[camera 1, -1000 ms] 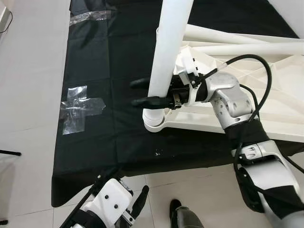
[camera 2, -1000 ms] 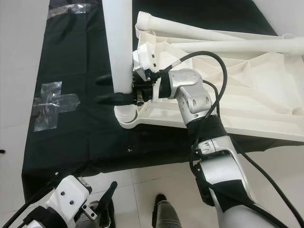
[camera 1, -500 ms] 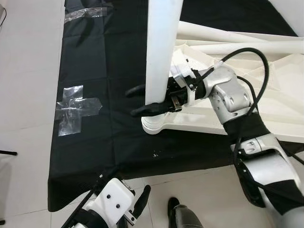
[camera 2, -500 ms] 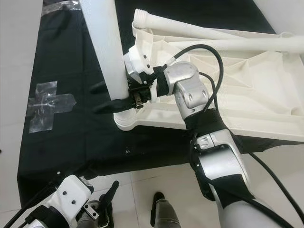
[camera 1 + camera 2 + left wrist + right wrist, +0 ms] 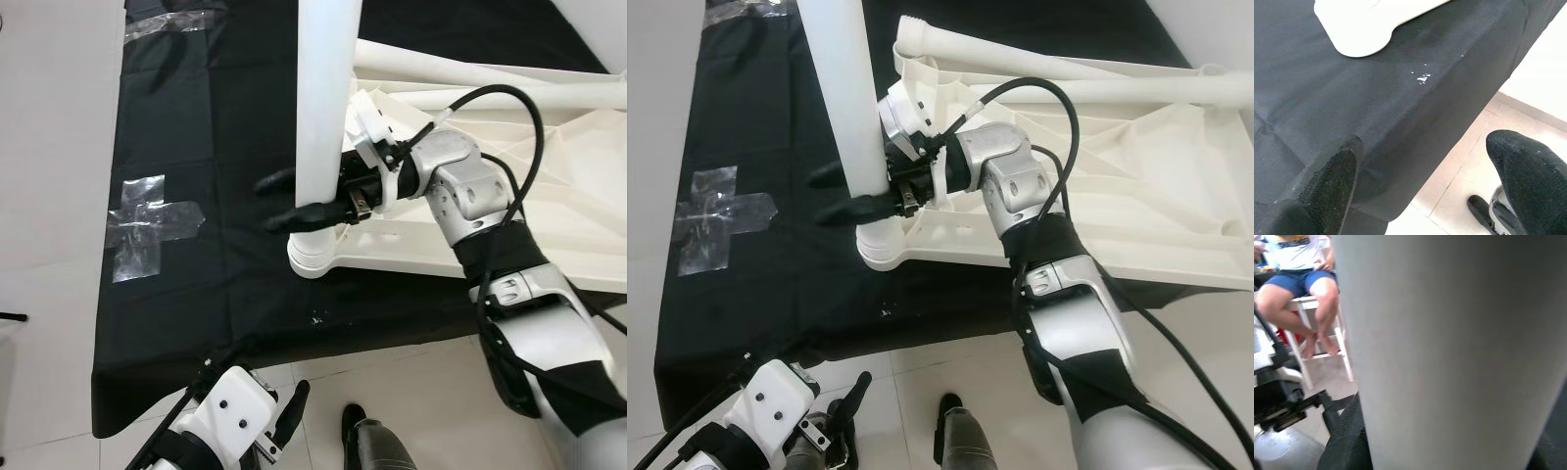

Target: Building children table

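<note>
Gripping the white table leg (image 5: 323,98) low down, the right gripper (image 5: 299,201) is clamping it upright in the corner socket (image 5: 312,257) of the upturned tabletop (image 5: 1136,196) (likely seating it). The left gripper (image 5: 1420,181) is hanging wide open over the black cloth's (image 5: 196,284) edge, idle.

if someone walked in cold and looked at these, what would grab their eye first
The tall white table leg standing upright in the near left corner socket of the overturned white tabletop, with the right gripper clamped around it just above the socket. Next, the black cloth under it all, marked with a cross of clear tape on the left. The left gripper hangs idle and open over the tiled floor.
</note>
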Robot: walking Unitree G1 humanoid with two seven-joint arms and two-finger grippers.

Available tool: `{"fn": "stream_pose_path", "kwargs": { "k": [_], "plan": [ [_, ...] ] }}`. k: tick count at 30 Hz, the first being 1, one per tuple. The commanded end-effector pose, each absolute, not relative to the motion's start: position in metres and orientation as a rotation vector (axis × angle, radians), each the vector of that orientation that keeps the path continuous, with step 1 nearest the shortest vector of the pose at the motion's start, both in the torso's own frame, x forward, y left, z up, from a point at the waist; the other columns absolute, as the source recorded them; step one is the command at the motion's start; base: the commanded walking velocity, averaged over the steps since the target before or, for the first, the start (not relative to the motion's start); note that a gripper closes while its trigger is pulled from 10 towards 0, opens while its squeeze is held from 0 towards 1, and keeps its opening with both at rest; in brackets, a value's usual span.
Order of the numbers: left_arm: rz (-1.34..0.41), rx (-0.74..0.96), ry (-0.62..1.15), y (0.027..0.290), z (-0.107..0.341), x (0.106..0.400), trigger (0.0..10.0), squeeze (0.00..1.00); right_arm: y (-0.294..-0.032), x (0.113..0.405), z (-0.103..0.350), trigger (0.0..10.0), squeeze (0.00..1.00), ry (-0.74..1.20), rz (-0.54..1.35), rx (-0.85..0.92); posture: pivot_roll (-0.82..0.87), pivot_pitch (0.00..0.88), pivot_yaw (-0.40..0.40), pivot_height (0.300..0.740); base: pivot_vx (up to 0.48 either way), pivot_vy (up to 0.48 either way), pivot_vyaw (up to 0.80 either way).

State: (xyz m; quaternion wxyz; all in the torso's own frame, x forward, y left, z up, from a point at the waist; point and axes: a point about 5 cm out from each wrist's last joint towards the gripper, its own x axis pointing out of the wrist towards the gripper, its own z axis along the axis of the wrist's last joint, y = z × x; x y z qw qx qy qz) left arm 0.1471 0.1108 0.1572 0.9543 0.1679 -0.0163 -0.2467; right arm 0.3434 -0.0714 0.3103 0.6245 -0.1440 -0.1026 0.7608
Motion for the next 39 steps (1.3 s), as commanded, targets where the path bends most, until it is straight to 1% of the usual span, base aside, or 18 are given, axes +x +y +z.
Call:
{"fn": "stream_pose_path", "kwargs": {
  "k": [1,5,8,13,19,23,29,37,39],
  "plan": [
    [-0.507,0.336,0.003,0.11,0.151,0.144,10.0,0.0,-0.072,0.344,0.291,10.0,0.0,-0.212,1.684,-0.293,0.07,0.382,-0.023,0.74,0.0,0.0,0.0],
    [-0.509,0.337,0.003,0.111,0.151,0.145,10.0,0.0,-0.076,0.341,0.29,10.0,0.0,-0.237,1.637,-0.275,0.07,0.38,-0.022,0.74,0.0,0.0,0.0],
    [-0.517,0.343,0.002,0.111,0.151,0.147,10.0,0.0,-0.084,0.331,0.284,10.0,0.0,-0.267,1.576,-0.255,0.07,0.371,-0.007,0.74,0.0,0.0,0.0],
    [-0.52,0.348,0.002,0.112,0.149,0.149,10.0,0.0,-0.086,0.318,0.275,10.0,0.0,-0.264,1.521,-0.289,0.07,0.363,0.004,0.74,0.0,0.0,0.0],
    [-0.523,0.351,0.0,0.112,0.149,0.15,10.0,0.0,-0.083,0.317,0.274,10.0,0.0,-0.254,1.489,-0.336,0.06,0.357,0.005,0.74,0.0,0.0,0.0],
    [-0.525,0.352,-0.003,0.112,0.149,0.151,10.0,0.0,-0.08,0.32,0.282,10.0,0.0,-0.252,1.461,-0.383,0.06,0.354,0.0,0.74,0.0,0.0,0.0],
    [-0.524,0.349,-0.006,0.111,0.15,0.151,10.0,0.0,-0.074,0.323,0.297,10.0,0.0,-0.234,1.468,-0.455,0.06,0.364,-0.008,0.74,0.0,0.0,0.0],
    [-0.522,0.349,-0.007,0.112,0.15,0.151,10.0,0.0,-0.071,0.327,0.3,10.0,0.0,-0.214,1.446,-0.403,0.05,0.361,-0.009,0.74,0.0,0.0,0.0],
    [-0.522,0.349,-0.007,0.112,0.15,0.15,10.0,0.0,-0.073,0.326,0.294,10.0,0.0,-0.2,1.424,-0.393,0.06,0.365,-0.007,0.74,0.0,0.0,0.0]
  ]
}}
